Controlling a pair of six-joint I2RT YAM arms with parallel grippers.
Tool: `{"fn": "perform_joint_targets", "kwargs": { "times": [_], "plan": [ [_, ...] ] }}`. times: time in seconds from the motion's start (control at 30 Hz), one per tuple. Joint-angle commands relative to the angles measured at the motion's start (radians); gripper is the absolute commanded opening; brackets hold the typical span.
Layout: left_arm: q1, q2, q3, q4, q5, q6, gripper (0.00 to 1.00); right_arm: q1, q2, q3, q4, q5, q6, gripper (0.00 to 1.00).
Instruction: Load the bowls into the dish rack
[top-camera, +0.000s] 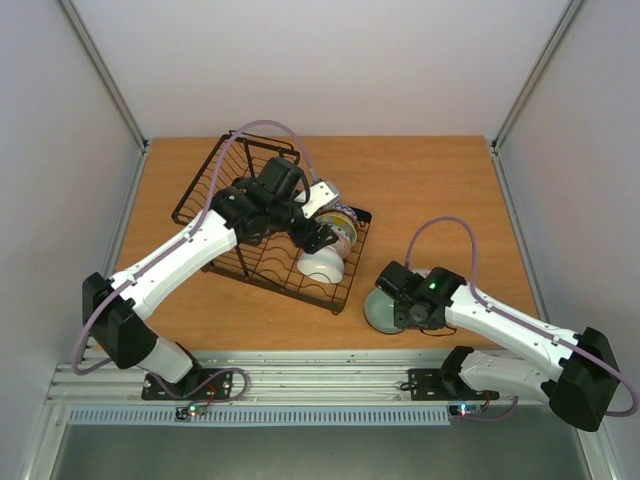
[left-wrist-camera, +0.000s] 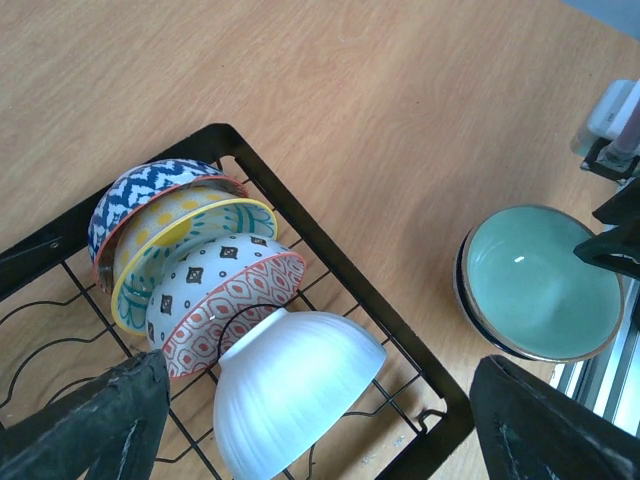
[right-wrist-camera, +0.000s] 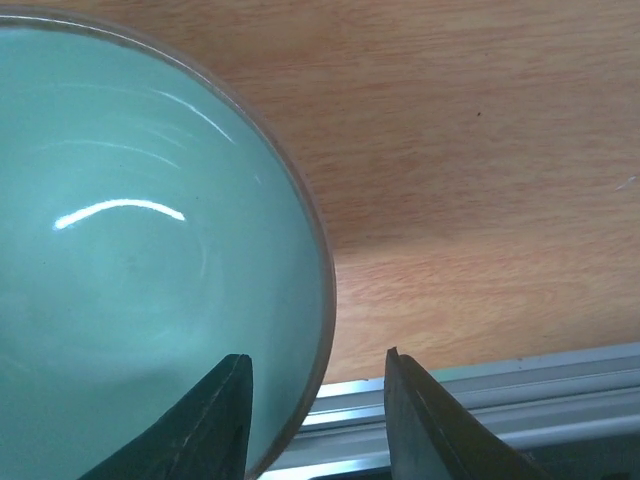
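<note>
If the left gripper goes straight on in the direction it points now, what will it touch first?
Most likely the plain white bowl, which lies in the dish rack straight ahead, between the fingers of the open left gripper. Depth is unclear, so this is a judgement.

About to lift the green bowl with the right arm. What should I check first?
1. Green bowl rim between the right tool's fingers: ok.
2. Right tool clamped on that rim: not ok, gaps show on either side.
3. Left tool open and empty: ok.
4. Dish rack clear of the left arm: not ok, the arm hangs over it.
5. Free slot for this bowl: cannot tell, the arm hides much of the rack.
6. White bowl and three patterned bowls seated in the rack: ok.
</note>
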Motion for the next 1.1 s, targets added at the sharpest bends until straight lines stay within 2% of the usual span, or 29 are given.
{"fn": "perform_joint_targets", "kwargs": {
  "times": [0.0, 0.23, 0.5, 1.07],
  "plan": [
    [-0.007, 0.017, 0.033, 0.012, -0.002, 0.005, 0.83, -0.022, 0.003, -0.04, 0.078, -0.033, 0.02, 0.36],
    [-0.009, 0.025, 0.03, 0.017, -0.011, 0.004, 0.83, -0.027, 0.022, -0.051, 0.114, -0.039, 0.012, 0.24],
    [-0.01, 0.028, 0.024, 0.024, -0.021, 0.008, 0.83, -0.027, -0.018, -0.019, 0.041, -0.003, 0.016, 0.02],
    [-0.012, 0.031, 0.025, 0.016, 0.003, 0.012, 0.83, -0.025, -0.155, 0.095, -0.031, 0.074, -0.015, 0.01]
  ]
}}
